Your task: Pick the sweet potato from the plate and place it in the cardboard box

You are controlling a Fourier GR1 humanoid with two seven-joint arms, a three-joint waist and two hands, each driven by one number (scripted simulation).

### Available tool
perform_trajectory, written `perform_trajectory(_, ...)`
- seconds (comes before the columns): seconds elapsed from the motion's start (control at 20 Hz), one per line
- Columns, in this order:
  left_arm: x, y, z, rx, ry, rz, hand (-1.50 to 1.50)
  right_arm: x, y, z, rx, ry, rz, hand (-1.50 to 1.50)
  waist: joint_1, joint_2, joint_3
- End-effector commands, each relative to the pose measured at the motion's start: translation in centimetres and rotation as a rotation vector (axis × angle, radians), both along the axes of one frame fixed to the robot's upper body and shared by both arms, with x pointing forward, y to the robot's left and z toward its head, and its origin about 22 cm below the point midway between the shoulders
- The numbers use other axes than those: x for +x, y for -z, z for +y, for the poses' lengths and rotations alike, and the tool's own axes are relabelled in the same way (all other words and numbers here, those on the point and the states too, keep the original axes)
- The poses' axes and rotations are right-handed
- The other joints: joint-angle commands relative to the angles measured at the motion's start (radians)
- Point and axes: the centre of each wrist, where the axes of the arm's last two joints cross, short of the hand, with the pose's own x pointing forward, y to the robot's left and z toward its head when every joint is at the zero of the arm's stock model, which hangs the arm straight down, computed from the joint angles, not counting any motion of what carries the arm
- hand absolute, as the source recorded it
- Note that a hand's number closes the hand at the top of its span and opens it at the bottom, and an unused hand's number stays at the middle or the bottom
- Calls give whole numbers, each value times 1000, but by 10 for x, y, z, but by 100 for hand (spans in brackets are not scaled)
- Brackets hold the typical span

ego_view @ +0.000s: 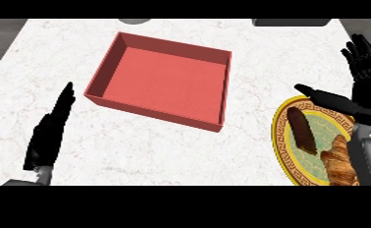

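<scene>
A dark brown sweet potato [301, 130] lies on a round plate [284, 146] with a yellow patterned rim, at the right edge of the counter. An orange-brown croissant [339, 164] lies beside it on the same plate. The red-brown cardboard box [163, 79] sits open in the middle of the counter, with nothing inside. My right hand [355, 92] hovers over the plate's far right side, fingers straight and thumb stretched toward the sweet potato, holding nothing. My left hand [49, 133] stays open at the lower left, fingers pointing up.
The counter is white marble [145, 148]. A grey object [135, 21] and a dark grey one [290, 22] poke in at the far edge. The plate sits right of the box, with a gap between them.
</scene>
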Motion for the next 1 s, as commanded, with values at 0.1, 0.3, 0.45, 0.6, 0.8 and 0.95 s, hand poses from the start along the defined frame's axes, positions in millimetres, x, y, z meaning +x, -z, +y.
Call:
perform_trajectory(0.1, 11, -4, -1, -10, 3, -4, 0, -22, 22, -27, -181, -41, 72, -150, -4, -3, 1)
perform_trajectory(0.3, -1, 9, -11, -14, 15, 8, 0, -29, -11, -74, -491, -71, 271, -150, -5, -2, -1)
perform_trajectory(0.45, 4, 1, -2, -7, 9, 14, 0, -31, -51, -71, -643, -164, 413, -150, -22, -10, -3)
perform_trajectory(0.6, -7, 14, -13, -19, 6, 16, 0, -38, -51, -53, -760, -252, 576, -150, -15, -11, -4)
perform_trajectory(0.8, 1, -1, -7, -21, 24, 11, 0, -33, -69, -48, -870, -342, 782, -150, -1, -7, -2)
perform_trajectory(0.95, -1, -8, -5, -25, 49, 18, 0, -25, -64, -24, -869, -381, 847, -150, 12, -4, 0)
